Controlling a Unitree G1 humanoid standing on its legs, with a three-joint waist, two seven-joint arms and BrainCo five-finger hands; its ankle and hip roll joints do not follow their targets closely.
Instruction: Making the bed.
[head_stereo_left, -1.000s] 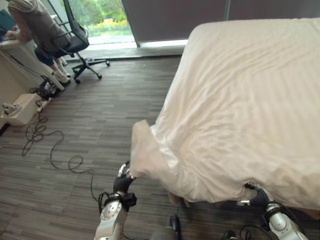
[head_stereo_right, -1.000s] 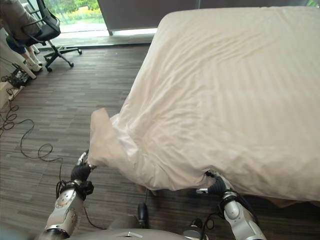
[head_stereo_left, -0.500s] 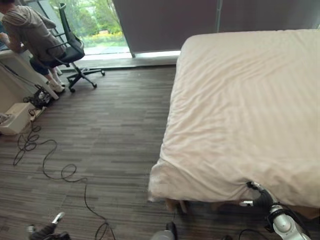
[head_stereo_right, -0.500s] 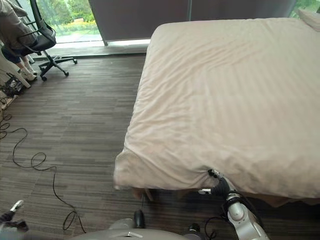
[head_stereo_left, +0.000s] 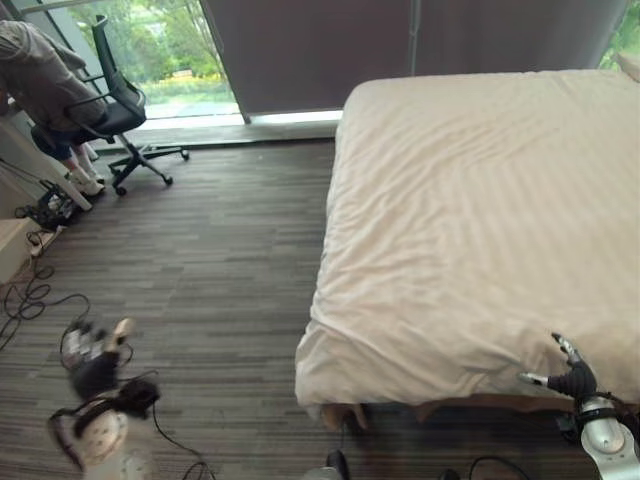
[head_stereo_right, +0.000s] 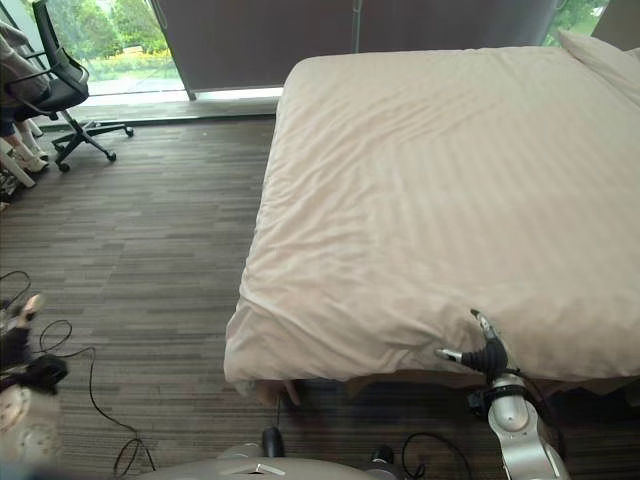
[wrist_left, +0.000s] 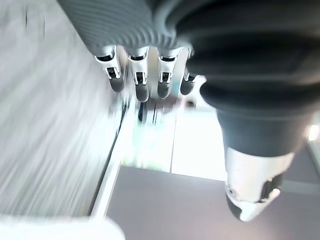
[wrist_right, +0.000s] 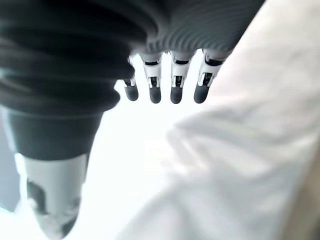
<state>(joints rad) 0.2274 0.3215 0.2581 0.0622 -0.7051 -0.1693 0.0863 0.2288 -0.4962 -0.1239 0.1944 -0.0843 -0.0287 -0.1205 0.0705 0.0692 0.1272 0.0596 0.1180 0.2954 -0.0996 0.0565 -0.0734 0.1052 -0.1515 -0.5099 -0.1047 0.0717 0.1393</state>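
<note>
A cream striped duvet (head_stereo_left: 470, 220) lies spread flat over the bed, its near left corner (head_stereo_left: 318, 368) hanging down over the frame. My right hand (head_stereo_left: 574, 380) is at the duvet's near hem, open, with its fingers (wrist_right: 177, 82) straight and the white cloth (wrist_right: 240, 165) just past them, nothing held. My left hand (head_stereo_left: 95, 362) is raised high over the floor, well left of the bed. It is open too, fingers (wrist_left: 142, 80) straight and holding nothing. A pillow (head_stereo_right: 605, 55) lies at the bed's far right.
Dark plank floor (head_stereo_left: 220, 260) stretches left of the bed. Loose cables (head_stereo_left: 25, 300) lie at its left edge. A black office chair (head_stereo_left: 118, 105) and a person (head_stereo_left: 35, 65) bent over a desk are at the far left by the window.
My left hand let go of the duvet's lifted corner and swung away to the left. The corner dropped against the bed. My right hand's fingers came free of the hem. The camera shifted.
</note>
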